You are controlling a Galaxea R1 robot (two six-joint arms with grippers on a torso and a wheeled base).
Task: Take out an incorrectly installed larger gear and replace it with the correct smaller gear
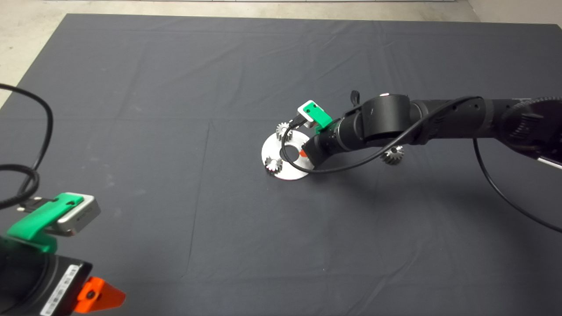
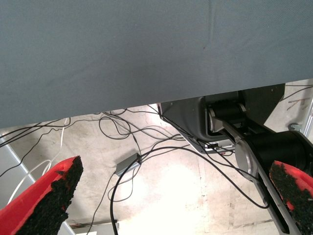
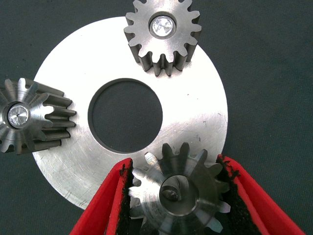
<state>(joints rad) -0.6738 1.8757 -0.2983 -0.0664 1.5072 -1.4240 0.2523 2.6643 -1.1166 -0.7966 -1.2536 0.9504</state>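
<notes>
A round steel plate (image 1: 293, 172) with a centre hole lies mid-mat. My right gripper (image 3: 176, 196) reaches over it from the right, and its red fingers (image 3: 105, 205) press on both sides of the smaller gear (image 3: 181, 191). This gear is grey and slightly conical, and it sits at the plate's edge with a pin showing in its hole. The larger gear (image 1: 393, 155), dark-faced with shiny tooth tips, lies on the mat to the right of the plate, partly under the right arm. My left gripper (image 1: 99, 296) is parked at the lower left, open and empty.
Two small bright silver gears (image 3: 163, 34) (image 3: 29, 117) stand on pins at the plate's (image 3: 195, 112) rim; they also show in the head view (image 1: 283, 130) (image 1: 273, 164). A black cable (image 1: 351, 164) loops over the plate. The left wrist view shows the mat's edge, floor and cables (image 2: 127, 142).
</notes>
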